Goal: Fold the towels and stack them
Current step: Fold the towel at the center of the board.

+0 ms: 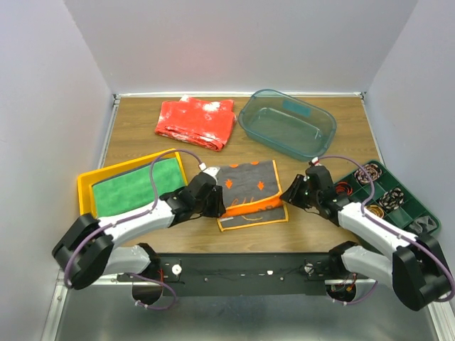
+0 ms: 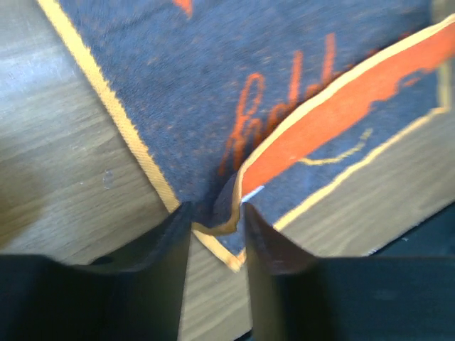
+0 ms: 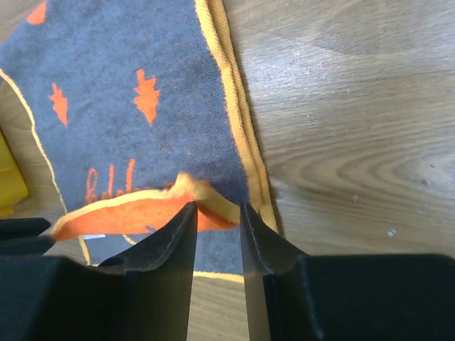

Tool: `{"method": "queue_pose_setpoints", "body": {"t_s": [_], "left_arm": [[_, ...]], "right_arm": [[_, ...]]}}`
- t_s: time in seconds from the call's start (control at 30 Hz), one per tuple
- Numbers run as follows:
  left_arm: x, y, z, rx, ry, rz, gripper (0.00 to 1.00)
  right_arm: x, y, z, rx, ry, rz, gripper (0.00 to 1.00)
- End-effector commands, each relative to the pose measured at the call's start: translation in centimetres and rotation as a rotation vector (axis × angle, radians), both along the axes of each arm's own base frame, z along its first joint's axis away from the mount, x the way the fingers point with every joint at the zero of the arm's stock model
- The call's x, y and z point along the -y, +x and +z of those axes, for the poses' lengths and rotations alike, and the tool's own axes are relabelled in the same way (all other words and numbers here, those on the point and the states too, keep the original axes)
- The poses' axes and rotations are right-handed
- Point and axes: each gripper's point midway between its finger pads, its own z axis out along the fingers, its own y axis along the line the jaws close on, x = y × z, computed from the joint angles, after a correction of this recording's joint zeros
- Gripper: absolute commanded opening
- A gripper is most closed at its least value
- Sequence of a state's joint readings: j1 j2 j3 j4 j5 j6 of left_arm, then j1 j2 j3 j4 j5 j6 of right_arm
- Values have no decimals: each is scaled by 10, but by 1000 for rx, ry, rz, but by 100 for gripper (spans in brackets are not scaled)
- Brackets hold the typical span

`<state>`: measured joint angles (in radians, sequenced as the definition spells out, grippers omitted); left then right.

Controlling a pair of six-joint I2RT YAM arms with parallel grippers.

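Grey towel [image 1: 249,186] flat on table, just right of yellow tray [image 1: 85,188]. Far half lies folded over toward near edge, its raised edge showing orange; probably first fold.

Left gripper [image 2: 217,213] at tray-side corner of fold, right gripper [image 3: 218,209] at corner away from tray. One per corner, likely to keep edge square.

Both jaws part open, cloth edge loose between tips, not pinched.

Green towel [image 1: 135,188] inside tray, likely stack base.
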<state>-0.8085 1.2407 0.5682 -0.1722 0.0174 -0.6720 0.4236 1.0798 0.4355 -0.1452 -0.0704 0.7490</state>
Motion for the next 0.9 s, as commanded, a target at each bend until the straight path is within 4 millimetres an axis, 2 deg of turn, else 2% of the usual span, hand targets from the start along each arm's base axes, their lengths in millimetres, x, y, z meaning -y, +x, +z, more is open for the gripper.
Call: {"method": "queue_pose_setpoints", "body": {"t_s": [0.0,0.03,0.17,0.27,0.37,0.5,0.57,0.67,0.77,0.83,0.87], "left_arm": [[2,0,37,81,-69,-21,51],[-1,-1,38,78,-59,-9,54],[-11,11,42,99,4,58,55],[-18,7,29,64,53,66,56],[-13,-2,19,21,35,41,57],[-7,-15,10,-14,24,37,57],[-7,-17,5,-28,25,60,58],[-10,-11,3,-14,27,109,59],[-2,2,23,36,-30,151,59],[0,21,36,101,-23,187,58],[4,34,49,137,-34,209,57]], "right_arm": [[11,7,28,49,-42,-37,44],[11,8,31,52,-44,-32,44],[8,14,31,43,-76,-4,45],[7,13,27,25,-95,11,45],[7,10,22,6,-103,17,45],[18,4,9,-23,-151,-17,45],[22,0,2,-30,-156,-35,45],[16,1,4,-23,-118,-33,45],[12,11,12,17,-101,-40,45],[8,25,21,61,-96,-43,45],[2,36,29,94,-81,-39,45]]}}
